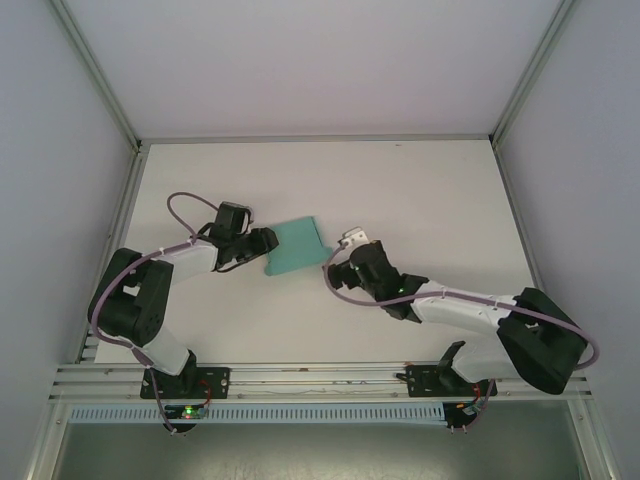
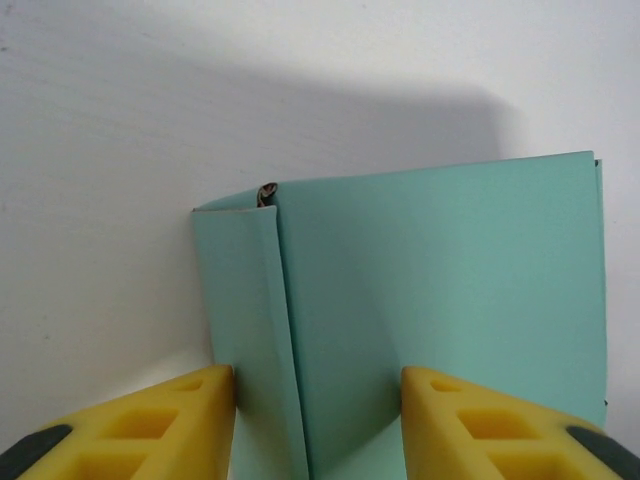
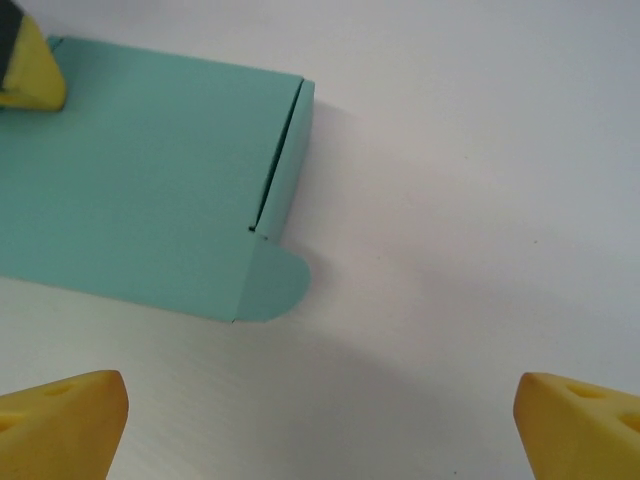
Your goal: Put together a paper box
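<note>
- From above, both arm bases sit on the rail [image 1: 320, 378] at the bottom of the frame. The left arm [image 1: 150, 290] bends up and to the right. The right arm [image 1: 470, 310] lies low and stretches left toward the centre.
- The right gripper [image 1: 345, 250] [image 3: 320, 420] is released. In its wrist view its yellow fingers [image 3: 70, 410] sit in the two bottom corners, wide apart, with bare table [image 3: 470, 150] between them.
- The left gripper [image 1: 264, 240] [image 2: 317, 420] meets the left edge of the paper box [image 1: 298, 248]. In its wrist view its fingers [image 2: 150, 425] straddle the box's left edge, one against the left side and one over the top face. I cannot tell whether they squeeze it.
- The right wrist view adds a yellow left fingertip [image 3: 25, 65] at the upper left, resting on a corner of the box [image 3: 140, 180].
- From above the box is a plain teal patch lying flat at mid-table, between the two grippers. The right wrist view brings out a rounded tab [image 3: 275, 285] at its lower right and a narrow side flap [image 3: 285, 160] above that.
- The left wrist view shows the box [image 2: 440, 270] with a folded strip [image 2: 245, 300] along its left side.
- White table [image 1: 420, 190] runs on behind to the back wall.
</note>
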Controlling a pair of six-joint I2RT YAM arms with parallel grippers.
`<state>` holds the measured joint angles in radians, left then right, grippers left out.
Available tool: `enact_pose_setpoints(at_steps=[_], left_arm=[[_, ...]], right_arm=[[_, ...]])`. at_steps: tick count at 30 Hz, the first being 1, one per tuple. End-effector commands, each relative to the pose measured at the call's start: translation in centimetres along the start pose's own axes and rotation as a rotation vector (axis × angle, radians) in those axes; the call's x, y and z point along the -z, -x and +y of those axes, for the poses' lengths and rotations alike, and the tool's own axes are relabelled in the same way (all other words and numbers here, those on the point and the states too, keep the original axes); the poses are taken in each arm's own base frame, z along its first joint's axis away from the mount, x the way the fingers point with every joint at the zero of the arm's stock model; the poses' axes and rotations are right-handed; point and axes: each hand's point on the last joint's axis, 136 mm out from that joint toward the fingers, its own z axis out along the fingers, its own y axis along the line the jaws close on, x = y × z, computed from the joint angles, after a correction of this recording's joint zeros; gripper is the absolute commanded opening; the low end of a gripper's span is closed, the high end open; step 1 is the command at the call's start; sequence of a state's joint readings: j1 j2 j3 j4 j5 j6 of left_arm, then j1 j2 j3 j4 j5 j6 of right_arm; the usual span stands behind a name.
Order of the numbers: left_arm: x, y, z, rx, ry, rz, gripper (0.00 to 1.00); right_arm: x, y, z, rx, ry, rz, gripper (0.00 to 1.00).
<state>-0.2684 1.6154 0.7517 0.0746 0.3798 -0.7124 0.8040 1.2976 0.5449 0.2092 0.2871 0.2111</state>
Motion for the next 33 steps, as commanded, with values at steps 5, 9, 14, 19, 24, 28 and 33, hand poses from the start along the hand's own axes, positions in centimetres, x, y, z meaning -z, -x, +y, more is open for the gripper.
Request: enact_pose_setpoints(at_steps=[5,9,14,19,24,28,33], left_arm=[[-0.6,-1.7,1.0,0.034,-0.163,0.048,0.36],[-0.3,-1.5,1.3,0.096,-0.257,0.033,0.30],[-0.1,-1.5,2.1,0.141,-0.302,0.022,0.23],[0.1,-1.9,2.6,0.170,-0.352,0.024,0.21],[0.1,-1.9,2.8,0.189,-0.395,0.020,0.20],[0.2,-1.8,2.9,0.176,-0.388,0.017,0.20],[0.5,-1.8,2.8,0.145,-0.374,0.008,0.21]], right_arm=[[0.1,5.2,-1.4,-0.312,0.215,-0.029,0.98],[-1.0,6.6,-1.5,-0.407,0.319,0.017,0.98],[-3.2,6.9,-0.8,-0.467,0.420,0.109,0.98],[-5.3,7.1,1.4,-0.517,0.562,0.191,0.98],[-7.4,6.1,2.7,-0.571,0.625,0.281,0.98],[-8.9,5.0,3.9,-0.623,0.675,0.363,0.96],[-10.3,5.5,5.5,-0.695,0.787,0.377,0.83]])
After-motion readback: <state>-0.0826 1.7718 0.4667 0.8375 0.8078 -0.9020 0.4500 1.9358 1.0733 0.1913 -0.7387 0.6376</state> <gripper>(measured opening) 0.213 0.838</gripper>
